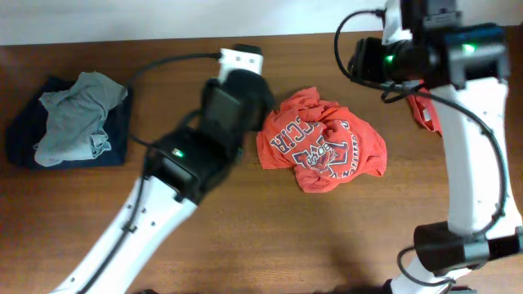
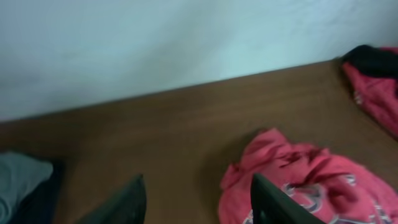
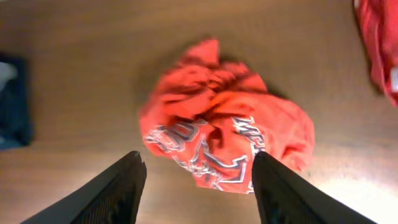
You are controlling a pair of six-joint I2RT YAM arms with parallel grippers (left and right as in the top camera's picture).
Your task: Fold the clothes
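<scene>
The orange-red T-shirt (image 1: 323, 143) lies crumpled in a heap at the table's middle, its block lettering twisted. It also shows in the left wrist view (image 2: 323, 186) and the right wrist view (image 3: 224, 124). My left gripper (image 2: 199, 200) is open over bare wood just left of the heap, nothing between its fingers (image 2: 127, 202). My right gripper (image 3: 198, 171) hangs open above the table, its fingers apart from the shirt; the heap's near edge lies below, between the tips.
A pale grey-green garment (image 1: 78, 122) lies on a navy one (image 1: 24, 139) at the far left. Another red garment (image 1: 426, 110) lies at the right under the right arm, with black cloth (image 2: 373, 59) beside it. A pale wall runs along the table's far edge.
</scene>
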